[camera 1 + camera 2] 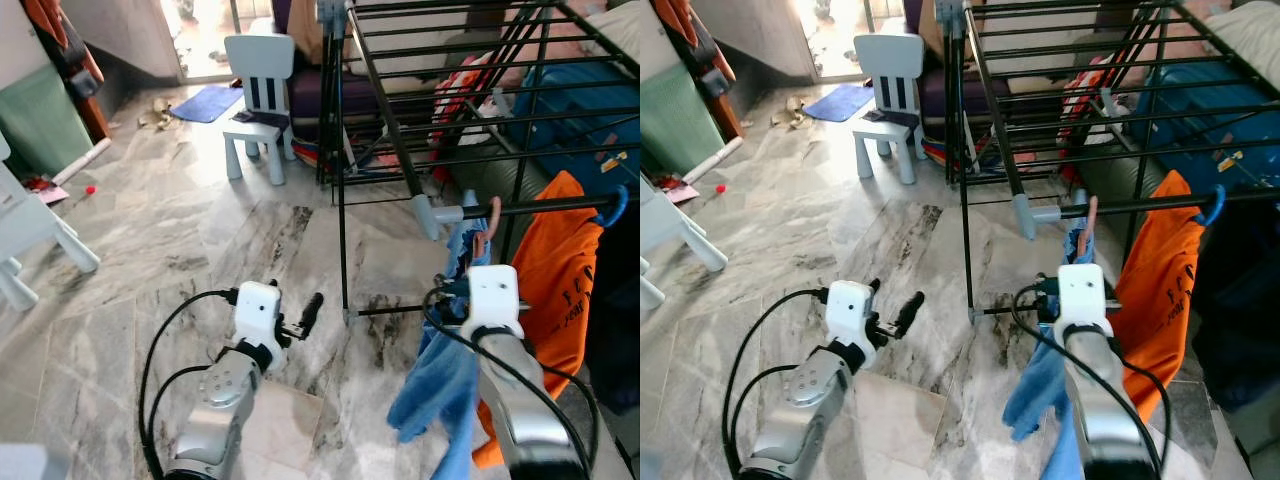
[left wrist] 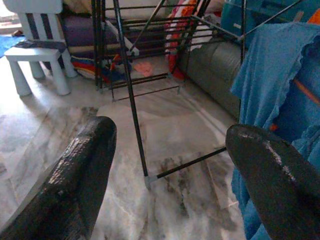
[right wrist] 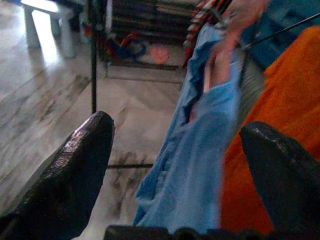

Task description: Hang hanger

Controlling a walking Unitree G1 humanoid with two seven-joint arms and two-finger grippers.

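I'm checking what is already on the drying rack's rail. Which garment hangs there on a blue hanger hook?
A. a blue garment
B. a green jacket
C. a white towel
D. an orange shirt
D: the orange shirt hangs from the blue hanger hook over the drying rack's rail, while the blue garment beside it hangs from a pink hook.

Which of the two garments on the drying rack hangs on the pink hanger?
The blue garment, beside the right gripper; its pink hanger hooks the rail. The orange garment hangs on a blue hanger.
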